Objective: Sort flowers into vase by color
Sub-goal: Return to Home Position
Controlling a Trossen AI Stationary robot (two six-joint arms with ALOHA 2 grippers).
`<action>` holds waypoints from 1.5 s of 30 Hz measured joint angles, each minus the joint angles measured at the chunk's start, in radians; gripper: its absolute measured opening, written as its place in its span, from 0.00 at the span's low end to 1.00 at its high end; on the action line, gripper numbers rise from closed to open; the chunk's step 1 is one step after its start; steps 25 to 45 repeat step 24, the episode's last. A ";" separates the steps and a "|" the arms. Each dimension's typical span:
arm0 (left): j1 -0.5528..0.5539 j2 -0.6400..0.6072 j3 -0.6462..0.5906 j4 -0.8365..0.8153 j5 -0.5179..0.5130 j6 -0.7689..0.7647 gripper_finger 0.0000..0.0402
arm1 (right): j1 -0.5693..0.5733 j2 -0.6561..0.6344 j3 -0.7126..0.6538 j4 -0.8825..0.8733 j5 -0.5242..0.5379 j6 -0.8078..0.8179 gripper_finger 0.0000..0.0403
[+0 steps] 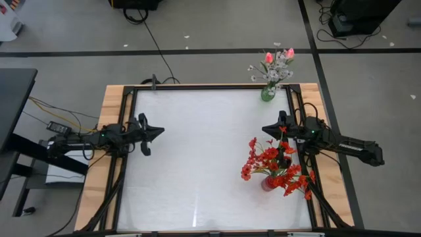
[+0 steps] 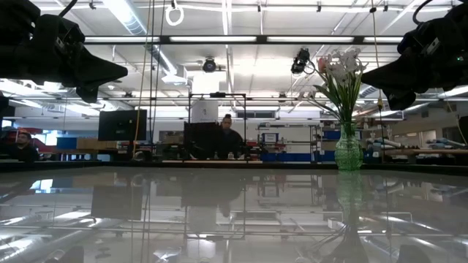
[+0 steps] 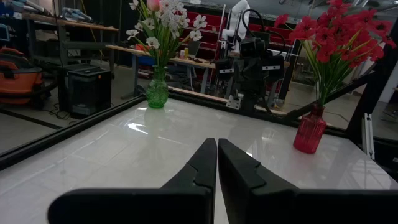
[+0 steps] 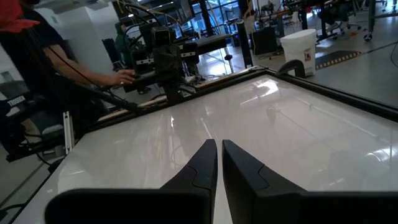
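Note:
A green glass vase point(image 1: 268, 93) at the table's far right corner holds white sprays and pink tulip buds point(image 1: 276, 64); it also shows in the low view point(image 2: 348, 150) and the left wrist view point(image 3: 157, 92). A red vase point(image 1: 270, 182) near the right edge holds red flowers point(image 1: 276, 164), seen too in the left wrist view point(image 3: 310, 129). My left gripper point(image 1: 160, 133) hovers shut at the table's left side, level, empty point(image 3: 217, 149). My right gripper point(image 1: 266, 128) hovers shut at the right side, just beyond the red flowers, empty point(image 4: 219, 152).
The white tabletop point(image 1: 197, 158) lies bare between the two arms. A black frame rail point(image 1: 210, 87) runs around it. A person's hand point(image 4: 127, 77) rests by the left arm's base beyond the table's left edge. People sit in the room behind point(image 2: 228, 135).

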 joint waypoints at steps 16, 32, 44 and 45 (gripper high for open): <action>0.000 0.000 0.000 0.000 0.000 0.000 0.06 | 0.000 0.000 0.000 0.000 0.000 0.000 0.08; 0.000 0.000 0.000 0.000 0.000 0.000 0.06 | 0.000 0.000 0.000 0.000 0.000 0.000 0.08; 0.000 0.000 0.000 0.000 0.000 0.000 0.06 | 0.000 0.000 0.000 0.000 0.000 0.000 0.08; 0.000 0.000 0.000 0.000 0.000 0.000 0.06 | 0.000 0.000 0.000 0.000 0.000 0.000 0.08</action>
